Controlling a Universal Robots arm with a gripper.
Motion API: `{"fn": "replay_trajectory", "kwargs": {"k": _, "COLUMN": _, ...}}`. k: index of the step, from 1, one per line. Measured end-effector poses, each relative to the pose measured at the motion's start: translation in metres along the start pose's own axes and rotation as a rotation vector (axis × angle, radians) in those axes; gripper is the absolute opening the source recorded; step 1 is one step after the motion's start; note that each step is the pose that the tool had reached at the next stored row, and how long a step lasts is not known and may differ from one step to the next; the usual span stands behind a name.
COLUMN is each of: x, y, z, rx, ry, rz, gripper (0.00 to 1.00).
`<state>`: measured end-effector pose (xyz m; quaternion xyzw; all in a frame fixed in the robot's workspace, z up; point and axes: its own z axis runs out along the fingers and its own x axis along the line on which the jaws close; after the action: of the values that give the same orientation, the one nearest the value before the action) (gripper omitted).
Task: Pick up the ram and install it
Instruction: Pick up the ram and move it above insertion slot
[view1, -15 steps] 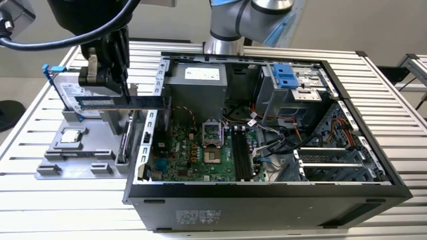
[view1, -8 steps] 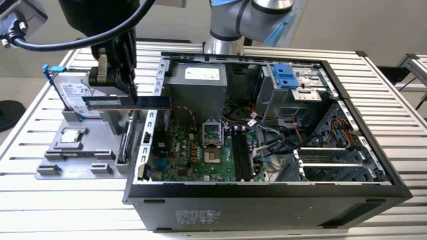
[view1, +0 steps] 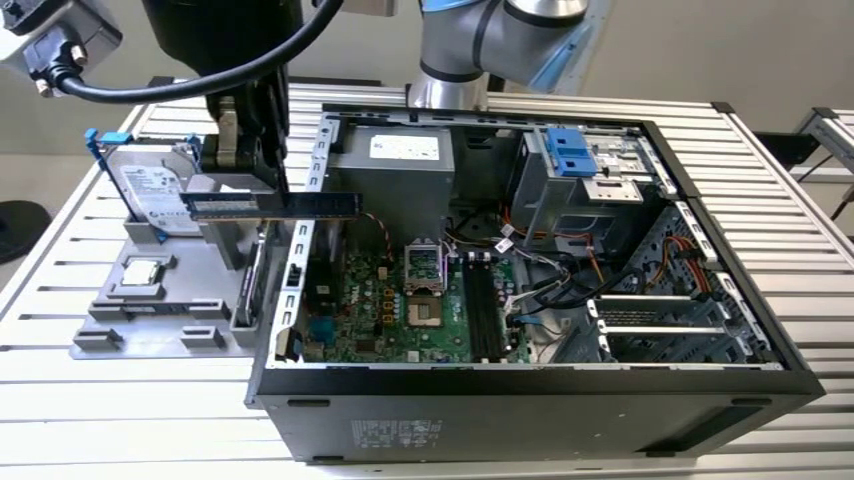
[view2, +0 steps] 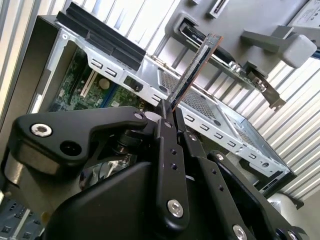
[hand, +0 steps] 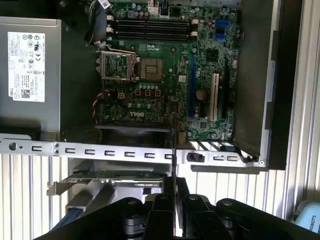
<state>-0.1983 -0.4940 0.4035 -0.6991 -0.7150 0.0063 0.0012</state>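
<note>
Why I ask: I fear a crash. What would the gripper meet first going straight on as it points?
Probably the case's slotted metal rail: the ram held in the gripper crosses it and would touch before the fingers, though depth is unclear.

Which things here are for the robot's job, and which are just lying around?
For the job: the ram, clamped in the gripper; the black memory slots on the motherboard.

Just lying about: the hard drive; the processor chip; the card with the silver bracket; the grey parts holder.
</note>
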Motion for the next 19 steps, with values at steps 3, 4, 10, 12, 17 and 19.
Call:
{"fn": "replay_trajectory", "kwargs": {"k": 3, "x": -0.0001, "y": 0.0043, "z": -0.0001, "rx": 0.0, "ry": 0.0, "rz": 0.0, "gripper": 0.0}}
{"fn": "replay_trajectory", "kwargs": {"k": 4, "x": -0.0001, "y": 0.0057, "z": -0.0001, "rx": 0.0, "ry": 0.0, "rz": 0.0, "gripper": 0.0}}
{"fn": "replay_trajectory", "kwargs": {"k": 10, "x": -0.0003, "y": 0.0147, "z": -0.0002, "rx": 0.0, "ry": 0.0, "rz": 0.0, "gripper": 0.0}}
{"fn": "replay_trajectory", "kwargs": {"k": 12, "x": -0.0004, "y": 0.0178, "z": -0.0002, "rx": 0.0, "ry": 0.0, "rz": 0.0, "gripper": 0.0}}
{"fn": "replay_trajectory", "kwargs": {"k": 17, "x": -0.0006, "y": 0.0256, "z": -0.0003, "rx": 0.0, "ry": 0.0, "rz": 0.0, "gripper": 0.0}}
{"fn": "replay_trajectory", "kwargs": {"k": 19, "x": -0.0007, "y": 0.0287, "z": -0.0003, "rx": 0.0, "ry": 0.0, "rz": 0.0, "gripper": 0.0}}
